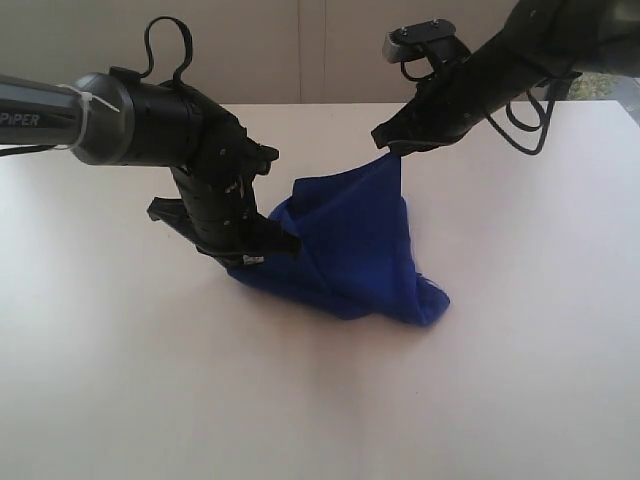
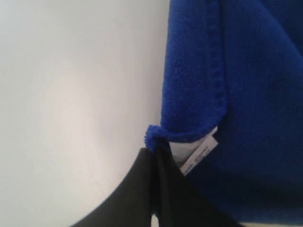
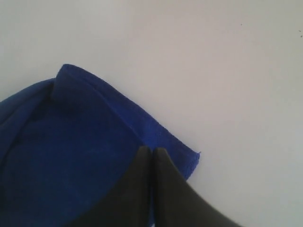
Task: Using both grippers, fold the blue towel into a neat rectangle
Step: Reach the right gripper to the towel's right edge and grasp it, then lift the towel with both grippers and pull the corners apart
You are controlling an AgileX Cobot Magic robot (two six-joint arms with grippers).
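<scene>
The deep royal-blue microfibre towel (image 1: 350, 250) lies bunched on the white table (image 1: 150, 380). Low beside it, the black left gripper (image 1: 265, 250) is clamped on the corner by the white tag (image 2: 201, 153). Farther back and higher, the black right gripper (image 1: 390, 148) pinches the hem, so the held edge slopes upward to the right.

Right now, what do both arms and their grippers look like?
The left arm: grey tube lettered PIPER, black joints, a looped black cable. The right arm: black, with hanging black cable loops. The left gripper and right gripper: matte black, tapered fingers.
</scene>
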